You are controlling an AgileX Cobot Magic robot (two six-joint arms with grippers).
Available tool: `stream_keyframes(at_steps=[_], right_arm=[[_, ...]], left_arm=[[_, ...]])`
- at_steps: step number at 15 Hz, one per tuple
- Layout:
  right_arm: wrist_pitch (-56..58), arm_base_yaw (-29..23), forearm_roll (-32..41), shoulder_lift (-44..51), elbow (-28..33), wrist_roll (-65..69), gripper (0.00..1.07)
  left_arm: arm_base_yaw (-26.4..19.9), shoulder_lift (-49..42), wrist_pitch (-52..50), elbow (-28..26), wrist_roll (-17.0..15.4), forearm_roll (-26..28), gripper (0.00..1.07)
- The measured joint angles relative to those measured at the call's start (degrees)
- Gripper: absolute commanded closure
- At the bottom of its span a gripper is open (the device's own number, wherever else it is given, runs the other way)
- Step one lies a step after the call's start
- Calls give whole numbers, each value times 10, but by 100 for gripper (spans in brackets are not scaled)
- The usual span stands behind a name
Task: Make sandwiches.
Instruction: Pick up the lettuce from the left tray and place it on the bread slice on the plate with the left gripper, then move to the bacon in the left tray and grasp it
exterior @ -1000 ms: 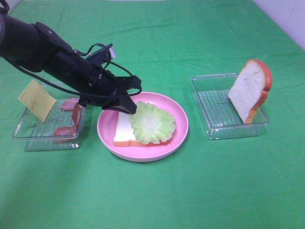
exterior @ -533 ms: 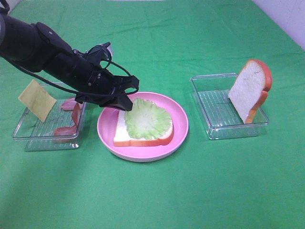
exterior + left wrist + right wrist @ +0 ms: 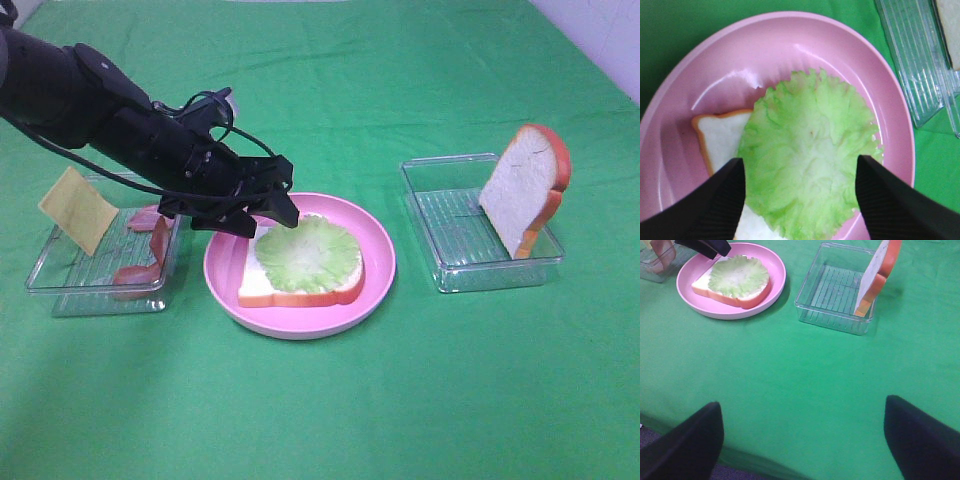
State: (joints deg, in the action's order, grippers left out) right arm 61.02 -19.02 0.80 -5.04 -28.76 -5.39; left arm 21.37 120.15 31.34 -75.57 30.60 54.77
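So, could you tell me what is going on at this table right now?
A robot is building a toy sandwich. The left gripper hovers over the pink plate, its fingers open and empty, just above the lettuce that lies on a bread slice there. The cheese and bacon sit in the left tray, and the second bread slice leans upright in the right tray. The right gripper is open over the green cloth, holding nothing.

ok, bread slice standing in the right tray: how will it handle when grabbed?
Probably tippy: the bread slice stands tilted on edge in the clear tray, so a nudge could topple it. Looks like a light toy, perhaps soft enough to squash.
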Motion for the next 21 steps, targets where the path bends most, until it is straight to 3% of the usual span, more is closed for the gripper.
stream_keyframes(at_steps=[3, 5, 6, 9, 10, 12, 13, 15, 18, 21], right_arm=[[0, 0, 0, 0, 0, 0, 27], [0, 0, 0, 0, 0, 0, 27], [0, 0, 0, 0, 0, 0, 27], [0, 0, 0, 0, 0, 0, 27], [0, 0, 0, 0, 0, 0, 27], [0, 0, 0, 0, 0, 0, 27], [0, 0, 0, 0, 0, 0, 27], [0, 0, 0, 0, 0, 0, 27], [0, 0, 0, 0, 0, 0, 27], [0, 0, 0, 0, 0, 0, 27]], left_arm=[[0, -51, 0, 0, -6, -47, 43], [0, -77, 1, 0, -33, -75, 43], [0, -95, 1, 0, -64, -101, 43], [0, -148, 6, 0, -199, -219, 43], [0, -167, 29, -5, -280, -311, 43], [0, -176, 93, -27, -378, -429, 43], [0, -176, 125, -44, -419, -480, 43], [0, -168, 164, -76, -466, -540, 48], [0, -120, 241, -162, -489, -576, 49], [0, -21, 335, -289, -490, -585, 47]])
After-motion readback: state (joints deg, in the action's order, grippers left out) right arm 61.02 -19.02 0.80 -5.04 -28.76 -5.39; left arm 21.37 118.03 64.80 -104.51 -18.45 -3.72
